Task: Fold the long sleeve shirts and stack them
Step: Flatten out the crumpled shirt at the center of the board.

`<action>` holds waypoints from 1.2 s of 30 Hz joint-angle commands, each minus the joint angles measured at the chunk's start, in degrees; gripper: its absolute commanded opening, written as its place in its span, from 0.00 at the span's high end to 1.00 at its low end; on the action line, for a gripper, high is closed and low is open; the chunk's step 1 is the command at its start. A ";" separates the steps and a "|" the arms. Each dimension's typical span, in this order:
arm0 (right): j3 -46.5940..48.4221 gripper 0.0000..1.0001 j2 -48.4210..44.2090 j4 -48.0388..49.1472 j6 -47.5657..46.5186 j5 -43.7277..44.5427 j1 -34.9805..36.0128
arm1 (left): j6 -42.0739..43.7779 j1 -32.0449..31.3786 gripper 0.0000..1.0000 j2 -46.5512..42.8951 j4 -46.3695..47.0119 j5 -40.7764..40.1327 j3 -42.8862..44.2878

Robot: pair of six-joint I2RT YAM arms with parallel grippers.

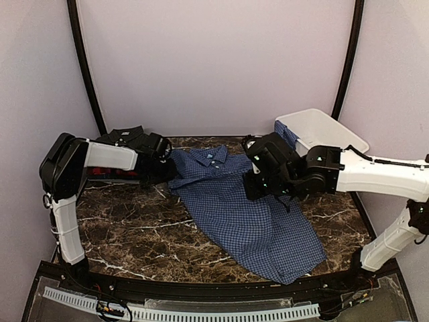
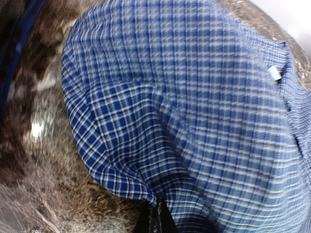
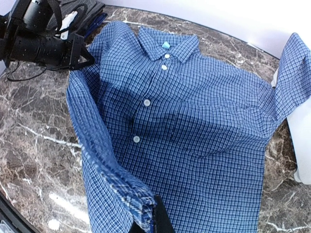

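Marble desk (image 1: 134, 228) carries the blue shirt (image 1: 248, 215), buttons up, beneath both hands, left hand (image 2: 154, 219) clamped on its shoulder edge, right hand (image 3: 154, 217) clamped on a raised side fold, apparently tensioning that edge to fold it inward.

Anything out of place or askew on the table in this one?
Yes. The blue check shirt lies diagonally across the table, hem near the front edge. One sleeve is not flat on the marble: it rides up against the white basket at the back right.
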 commanded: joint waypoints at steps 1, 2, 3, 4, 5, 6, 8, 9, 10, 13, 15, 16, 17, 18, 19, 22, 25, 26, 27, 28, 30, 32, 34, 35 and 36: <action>5.13 1.00 2.15 -0.06 -4.08 2.24 -0.54 | 3.01 0.15 1.00 -6.23 -3.71 -4.13 3.85; 5.85 1.00 2.39 0.40 -5.01 1.41 -0.52 | 3.42 0.26 1.00 -7.72 -4.53 -6.20 3.88; 6.77 1.00 2.46 1.27 -6.23 0.27 -0.54 | 4.12 0.34 1.00 -10.71 -4.99 -7.28 3.97; 7.35 1.00 2.67 2.75 -7.46 -1.53 -0.52 | 4.50 0.62 1.00 -13.96 -5.86 -9.16 3.98; 8.16 1.00 2.78 3.74 -8.58 -3.23 -0.54 | 5.29 0.83 1.00 -15.76 -6.31 -10.12 4.06; 9.04 1.00 3.00 4.61 -9.40 -4.79 -0.43 | 5.61 1.38 1.00 -19.09 -7.31 -12.09 4.07; 11.39 1.00 3.94 6.01 -11.34 -8.73 -0.11 | 7.21 2.44 1.00 -24.62 -8.56 -14.34 4.27; 12.73 1.00 4.56 6.61 -12.04 -9.46 0.19 | 7.72 2.83 1.00 -26.36 -8.89 -14.95 4.70; 14.47 1.00 5.38 6.96 -12.86 -11.23 0.62 | 9.02 3.64 1.00 -29.69 -9.56 -15.98 5.05; 20.56 1.00 8.66 7.59 -15.31 -14.78 2.42 | 12.07 4.63 1.00 -34.99 -11.96 -18.43 9.19; 25.56 1.00 11.48 7.40 -16.99 -15.88 4.15 | 14.34 4.99 1.00 -38.29 -13.09 -20.20 12.36; 28.19 1.00 13.14 7.02 -17.87 -16.09 4.92 | 15.66 5.05 1.00 -40.15 -13.40 -21.34 14.15; 30.87 1.00 14.70 6.64 -18.45 -16.31 5.81 | 16.24 5.11 1.00 -41.07 -13.94 -22.37 15.05; 33.47 1.00 16.21 6.11 -18.91 -16.68 6.51 | 17.45 5.15 1.00 -42.80 -14.09 -22.74 16.65; 35.82 1.00 17.64 5.69 -19.12 -17.07 7.15 | 18.02 5.16 1.00 -43.54 -14.42 -23.60 17.40; 43.05 1.00 21.85 4.86 -19.51 -19.59 8.47 | 20.68 5.25 1.00 -46.69 -15.03 -25.57 20.91; 48.36 1.00 24.85 3.85 -19.48 -21.76 9.32 | 22.85 5.25 1.00 -48.50 -15.30 -28.19 23.24; 49.86 1.00 25.68 3.37 -19.33 -22.11 9.53 | 23.85 5.25 1.00 -48.63 -15.25 -28.56 24.19; 50.85 1.00 26.32 3.06 -19.18 -22.17 9.71 | 24.25 5.25 1.00 -48.62 -15.37 -28.90 24.73; 51.38 1.00 26.63 2.80 -18.91 -22.10 9.76 | 24.79 5.25 1.00 -48.47 -15.37 -28.91 25.68; 50.34 1.00 26.34 2.57 -18.35 -20.16 9.82 | 25.45 5.25 1.00 -47.42 -15.29 -26.58 26.96; 47.23 1.00 25.08 3.15 -17.42 -17.16 9.61 | 25.37 5.25 1.00 -44.79 -16.21 -21.24 29.14; 43.15 1.00 23.19 3.36 -15.58 -14.39 8.78 | 25.01 5.25 1.00 -40.79 -18.29 -14.87 31.59; 40.60 1.00 22.04 3.66 -14.14 -13.82 7.99 | 24.35 5.25 1.00 -37.41 -18.85 -9.63 33.11; 37.28 1.00 20.45 4.15 -12.55 -13.44 6.99 | 23.84 5.21 1.00 -35.75 -19.76 -6.97 33.80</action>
